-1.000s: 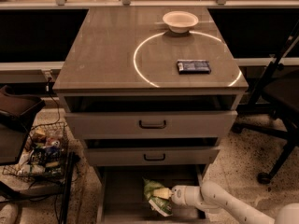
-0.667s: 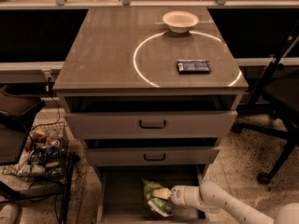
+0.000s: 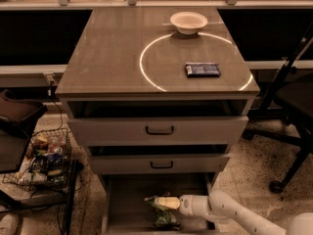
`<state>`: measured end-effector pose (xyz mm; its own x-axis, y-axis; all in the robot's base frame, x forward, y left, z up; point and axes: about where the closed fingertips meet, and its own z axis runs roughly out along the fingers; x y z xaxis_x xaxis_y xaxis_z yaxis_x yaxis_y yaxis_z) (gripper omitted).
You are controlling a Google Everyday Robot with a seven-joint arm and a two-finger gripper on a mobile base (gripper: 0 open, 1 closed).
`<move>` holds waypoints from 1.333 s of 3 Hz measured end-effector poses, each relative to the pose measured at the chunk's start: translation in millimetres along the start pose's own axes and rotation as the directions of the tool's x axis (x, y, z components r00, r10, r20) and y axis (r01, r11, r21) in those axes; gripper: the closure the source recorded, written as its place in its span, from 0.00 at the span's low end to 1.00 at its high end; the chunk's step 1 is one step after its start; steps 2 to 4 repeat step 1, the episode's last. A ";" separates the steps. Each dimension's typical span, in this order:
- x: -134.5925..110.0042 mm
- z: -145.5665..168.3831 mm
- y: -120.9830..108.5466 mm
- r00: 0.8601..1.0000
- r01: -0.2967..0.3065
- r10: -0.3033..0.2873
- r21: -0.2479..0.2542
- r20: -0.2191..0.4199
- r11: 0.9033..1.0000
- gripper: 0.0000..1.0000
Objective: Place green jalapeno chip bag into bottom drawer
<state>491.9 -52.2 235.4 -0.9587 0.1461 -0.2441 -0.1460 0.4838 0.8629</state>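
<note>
The bottom drawer is pulled open at the foot of the cabinet, a shallow tray with a flat floor. The green jalapeno chip bag lies crumpled inside it, right of the middle. My gripper reaches in from the right on a white arm and sits on the bag's upper part, its pale fingers lying against the foil. The bag rests low in the drawer under and in front of the gripper.
A white bowl and a flat dark blue packet sit on the cabinet top. Two drawers with dark handles are above. A wire basket of clutter stands left; an office chair base right.
</note>
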 end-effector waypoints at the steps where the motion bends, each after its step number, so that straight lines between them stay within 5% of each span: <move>1: 0.0 0.1 0.0 1.000 0.000 0.000 0.000 0.000 1.000 0.00; 4: 0.0 0.1 0.0 1.000 0.000 0.000 0.000 0.000 1.000 0.00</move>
